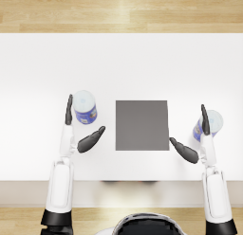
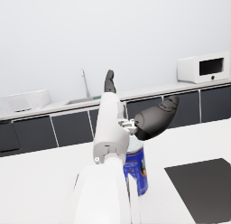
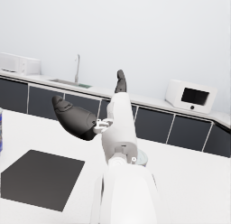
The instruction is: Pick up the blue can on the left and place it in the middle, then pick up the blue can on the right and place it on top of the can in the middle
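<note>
The left blue can (image 1: 84, 107) with a pale lid stands upright on the white table, left of a dark grey square mat (image 1: 142, 125). My left hand (image 1: 90, 140) is open beside it, fingers along the can's outer side and thumb spread toward the mat, holding nothing. In the left wrist view the can (image 2: 136, 170) shows just under the hand (image 2: 153, 119). The right blue can (image 1: 210, 125) stands right of the mat. My right hand (image 1: 186, 151) is open, its fingers lying over that can in the head view. My right forearm mostly hides the can (image 3: 142, 159) in the right wrist view.
The white table (image 1: 121, 63) stretches far back, with a wooden floor beyond it. Its near edge runs beneath my forearms. A kitchen counter with a sink and a white microwave (image 2: 205, 68) lines the far wall.
</note>
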Controlling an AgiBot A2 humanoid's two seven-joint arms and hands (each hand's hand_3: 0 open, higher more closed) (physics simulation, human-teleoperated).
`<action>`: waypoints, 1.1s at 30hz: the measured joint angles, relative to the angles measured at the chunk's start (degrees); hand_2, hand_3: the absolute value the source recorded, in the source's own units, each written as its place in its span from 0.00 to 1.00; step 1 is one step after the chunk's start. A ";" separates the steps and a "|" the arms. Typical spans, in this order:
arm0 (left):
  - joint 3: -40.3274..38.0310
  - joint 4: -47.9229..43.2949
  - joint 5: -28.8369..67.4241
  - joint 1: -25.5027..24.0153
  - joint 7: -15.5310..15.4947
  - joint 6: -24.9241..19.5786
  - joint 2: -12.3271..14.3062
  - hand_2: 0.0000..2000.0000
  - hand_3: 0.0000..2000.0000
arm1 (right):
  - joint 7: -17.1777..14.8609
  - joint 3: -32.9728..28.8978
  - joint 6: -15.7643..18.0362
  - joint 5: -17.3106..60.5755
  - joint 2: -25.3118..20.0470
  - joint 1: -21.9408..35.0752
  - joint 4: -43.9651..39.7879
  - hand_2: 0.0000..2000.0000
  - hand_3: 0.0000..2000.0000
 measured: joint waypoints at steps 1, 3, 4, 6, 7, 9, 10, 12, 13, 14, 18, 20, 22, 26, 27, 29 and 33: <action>-0.73 0.92 1.32 0.94 -0.01 -0.01 0.27 0.00 0.00 | 0.01 -0.87 -0.01 1.32 -0.15 0.22 0.26 0.00 0.00; -1.96 2.74 2.95 2.81 -0.02 -0.02 0.74 0.00 0.00 | 0.02 -2.77 -0.02 2.95 -0.39 0.53 0.73 0.00 0.00; -2.45 3.72 3.43 3.62 -0.03 -0.03 0.95 0.00 0.00 | 0.03 -3.71 -0.03 3.43 -0.49 0.71 0.75 0.00 0.00; -3.07 6.04 4.02 4.96 -0.03 -0.03 1.32 0.00 0.00 | 0.03 -5.53 -0.03 4.03 -0.66 0.87 0.52 0.00 0.00; -3.29 7.10 4.20 5.39 -0.04 -0.04 1.47 0.00 0.00 | 0.04 -6.41 -0.03 4.21 -0.74 0.91 0.42 0.00 0.00; -3.49 9.55 4.41 6.02 -0.04 -0.04 1.73 0.00 0.00 | 0.04 -8.16 -0.04 4.42 -0.89 0.93 -0.03 0.00 0.00; -3.41 10.79 4.48 6.25 -0.04 -0.04 1.86 0.00 0.00 | 0.04 -8.99 -0.04 4.49 -0.96 0.94 -0.44 0.00 0.00; -3.22 12.96 4.56 6.48 -0.04 -0.04 2.09 0.00 0.00 | 0.04 -10.34 -0.04 4.56 -1.10 0.88 -1.86 0.00 0.00; -3.12 14.01 4.58 6.60 -0.04 -0.04 2.20 0.00 0.00 | 0.04 -10.86 -0.04 4.59 -1.18 0.80 -2.79 0.00 0.00; -3.02 15.03 4.60 6.74 -0.04 -0.04 2.32 0.00 0.00 | 0.04 -11.24 -0.04 4.60 -1.26 0.66 -3.70 0.00 0.00; -2.70 18.64 4.63 7.09 -0.04 -0.04 2.76 0.00 0.00 | 0.04 -11.89 -0.04 4.63 -1.61 -0.02 -7.37 0.00 0.00; -2.44 20.46 4.63 7.34 -0.04 -0.04 3.00 0.00 0.00 | 0.04 -11.90 -0.04 4.64 -1.78 -0.19 -9.15 0.00 0.00; -2.13 22.38 4.64 7.65 -0.04 -0.04 3.24 0.00 0.00 | 0.04 -11.61 -0.04 4.64 -1.94 -0.26 -10.91 0.00 0.00; -1.33 26.26 4.64 7.87 -0.04 -0.04 3.67 0.00 0.00 | 0.04 -11.20 -0.04 4.64 -2.29 -0.21 -15.60 0.00 0.00; -1.08 27.10 4.64 7.85 -0.04 -0.04 3.77 0.00 0.00 | 0.04 -11.22 -0.04 4.64 -2.38 -0.14 -16.86 0.00 0.00; -0.67 28.51 4.64 7.83 -0.04 -0.04 3.97 0.00 0.00 | 0.04 -11.24 -0.04 4.64 -2.55 -0.11 -18.92 0.00 0.00; -0.06 31.71 4.64 8.18 -0.04 -0.04 4.43 0.00 0.00 | 0.04 -10.91 -0.04 4.64 -2.91 0.09 -22.60 0.00 0.00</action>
